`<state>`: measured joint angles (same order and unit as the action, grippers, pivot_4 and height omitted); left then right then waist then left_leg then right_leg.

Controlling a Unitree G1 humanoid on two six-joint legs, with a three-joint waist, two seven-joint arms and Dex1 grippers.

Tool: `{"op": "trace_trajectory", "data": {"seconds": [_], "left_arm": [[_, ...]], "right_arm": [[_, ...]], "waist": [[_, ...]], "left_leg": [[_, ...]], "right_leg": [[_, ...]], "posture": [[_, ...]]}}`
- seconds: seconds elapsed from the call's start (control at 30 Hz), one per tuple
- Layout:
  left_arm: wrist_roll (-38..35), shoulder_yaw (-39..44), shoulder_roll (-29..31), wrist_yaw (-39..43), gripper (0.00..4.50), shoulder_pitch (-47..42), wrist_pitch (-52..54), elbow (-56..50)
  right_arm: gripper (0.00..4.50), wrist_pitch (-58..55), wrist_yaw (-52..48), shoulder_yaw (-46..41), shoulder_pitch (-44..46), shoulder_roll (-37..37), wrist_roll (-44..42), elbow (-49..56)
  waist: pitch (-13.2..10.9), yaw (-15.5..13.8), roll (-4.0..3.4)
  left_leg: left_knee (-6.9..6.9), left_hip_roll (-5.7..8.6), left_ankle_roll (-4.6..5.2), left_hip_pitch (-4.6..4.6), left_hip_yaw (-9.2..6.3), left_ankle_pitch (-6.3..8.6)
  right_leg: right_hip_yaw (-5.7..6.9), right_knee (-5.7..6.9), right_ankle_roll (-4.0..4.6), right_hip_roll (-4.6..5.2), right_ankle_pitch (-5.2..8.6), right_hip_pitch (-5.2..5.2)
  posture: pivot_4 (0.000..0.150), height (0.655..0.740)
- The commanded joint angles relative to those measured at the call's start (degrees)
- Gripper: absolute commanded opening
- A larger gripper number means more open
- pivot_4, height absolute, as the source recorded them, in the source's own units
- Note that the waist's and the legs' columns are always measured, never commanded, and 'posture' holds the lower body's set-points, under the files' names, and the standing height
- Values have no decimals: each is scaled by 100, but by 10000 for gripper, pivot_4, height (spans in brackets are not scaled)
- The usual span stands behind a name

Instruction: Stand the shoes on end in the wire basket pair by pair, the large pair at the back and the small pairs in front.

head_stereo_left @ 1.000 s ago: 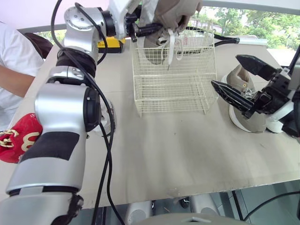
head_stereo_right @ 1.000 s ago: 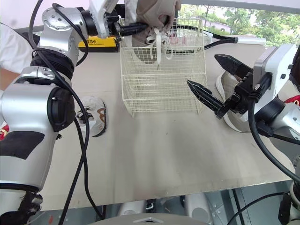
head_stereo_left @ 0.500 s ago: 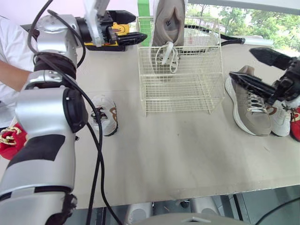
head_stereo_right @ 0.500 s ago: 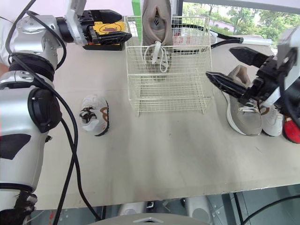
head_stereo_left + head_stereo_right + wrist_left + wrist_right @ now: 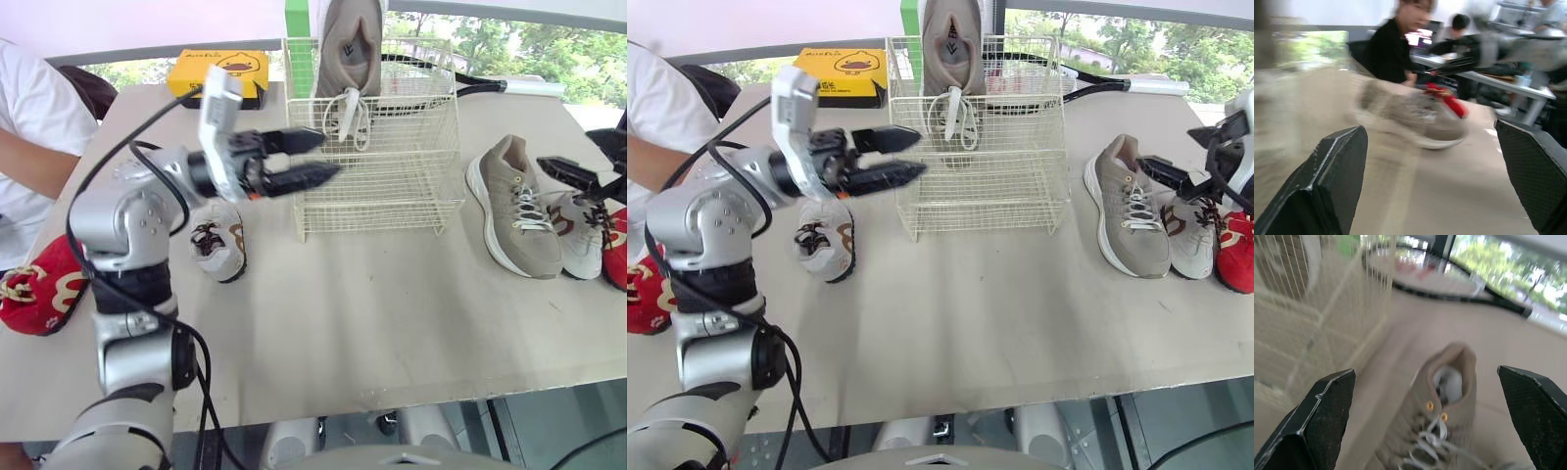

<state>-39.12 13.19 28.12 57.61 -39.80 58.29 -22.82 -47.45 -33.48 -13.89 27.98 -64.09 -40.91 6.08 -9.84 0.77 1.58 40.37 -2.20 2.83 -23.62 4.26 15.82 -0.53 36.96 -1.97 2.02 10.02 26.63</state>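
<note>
Head views: the left end effector has let go of the large taupe sneaker that it held over the wire basket a second ago. It has drawn back toward the robot and hangs empty, fingers spread, just beside the basket's front left corner. The sneaker stands on end at the back left of the basket, its long axis upright, collar up, toe down, laces facing the robot. Half of the large pair therefore looks placed. The second taupe sneaker lies flat on the desk to the right of the basket. Its long axis runs near to far, toe toward the robot. The right end effector has swung away from the basket's side to hover by that shoe, open and carrying nothing. A small white sneaker lies left of the basket.

Left wrist view: the two fingers stand wide apart with nothing between them, and the second taupe sneaker shows blurred across the desk.

Right wrist view: the fingers are spread, and the second taupe sneaker's collar sits ahead between them, so it is likely the next pickup.
</note>
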Motion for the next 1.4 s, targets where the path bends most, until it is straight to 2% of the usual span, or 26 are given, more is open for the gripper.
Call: {"op": "trace_trajectory", "data": {"seconds": [0.03,0.07,0.2,0.37,0.53,0.63,0.77,0.83,0.9,1.0,1.17,1.33,1.4], "left_arm": [[-307,-203,-172,-1132,44801,656,443,-1480],[-540,-135,-213,-1387,44801,759,766,-1669],[-1468,218,280,-1238,44801,1579,1015,-2150],[-1976,208,658,-1431,44801,2177,784,-2473],[-2111,188,785,-1804,44801,2368,478,-2595],[-2218,127,751,-2125,44801,2498,299,-2679],[-2293,32,862,-2307,44801,2541,85,-2711],[-2319,-71,911,-2311,45000,2551,-17,-2710],[-2332,-179,938,-2336,45000,2535,-96,-2682],[-2332,-358,955,-2381,45000,2418,-183,-2599],[-2387,-539,1132,-2301,45000,2297,-263,-2491],[-2357,-724,1263,-2197,45000,2160,-331,-2310],[-2289,-795,1318,-2127,45000,2161,-368,-2273]], "right_arm": [[45000,-424,-339,515,775,-113,443,-1024],[45000,-547,-406,717,986,-54,564,-1311],[45000,-528,-921,1814,1769,287,1375,-2267],[45000,57,-1490,2586,2894,889,2405,-4248],[45000,367,-1458,3295,3651,1514,3556,-6058],[45000,670,-1690,3626,3751,1705,4125,-6611],[45000,428,-2110,3532,3913,1899,4306,-7090],[39703,239,-2346,3463,3946,2028,4337,-7271],[32345,175,-2593,3419,3964,2112,4382,-7376],[18194,109,-2587,3192,4014,2226,4396,-7556],[91,203,-2269,2616,4040,2208,4318,-7633],[91,89,-1782,1291,4086,1763,3602,-7121],[91,-160,-1651,867,4058,1625,3349,-6772]], "waist": [[1,4,-1],[0,10,1],[3,48,-2],[-1,81,-6],[0,47,-5],[6,18,6],[10,-11,11],[15,-7,15],[18,-5,16],[25,1,27],[41,26,45],[38,23,42],[22,30,18]], "left_leg": [[-1,4,1,11,6,0],[-1,6,1,13,7,0],[-1,4,1,20,7,0],[-7,4,1,31,18,0],[-7,9,1,43,13,1],[-10,9,6,93,8,5],[-10,10,6,90,0,5],[-10,10,6,91,-2,5],[-11,9,6,92,-4,5],[-16,7,6,92,-11,6],[-20,2,5,97,-13,6],[-20,6,5,97,-5,6],[-20,10,6,92,4,6]], "right_leg": [[-9,-3,0,-2,0,-8],[-12,-3,0,-2,0,-12],[-26,-5,-1,-23,-1,-13],[-37,-6,0,-26,-1,-18],[-40,-22,2,-25,-2,-44],[-35,-36,25,-24,13,-104],[-35,-35,25,-18,13,-109],[-33,-34,26,-19,13,-110],[-30,-34,26,-23,13,-110],[-22,-34,26,-26,13,-110],[-23,-34,27,-33,13,-110],[-31,-34,27,-30,14,-110],[-42,-34,26,-23,13,-105]], "posture": [[1500,7400],[1500,7400],[1500,7400],[1500,7400],[1500,7400],[1500,7400],[1500,7400],[1500,7400],[1500,7400],[1500,7400],[1500,7400],[1500,7400],[1500,7400]]}}
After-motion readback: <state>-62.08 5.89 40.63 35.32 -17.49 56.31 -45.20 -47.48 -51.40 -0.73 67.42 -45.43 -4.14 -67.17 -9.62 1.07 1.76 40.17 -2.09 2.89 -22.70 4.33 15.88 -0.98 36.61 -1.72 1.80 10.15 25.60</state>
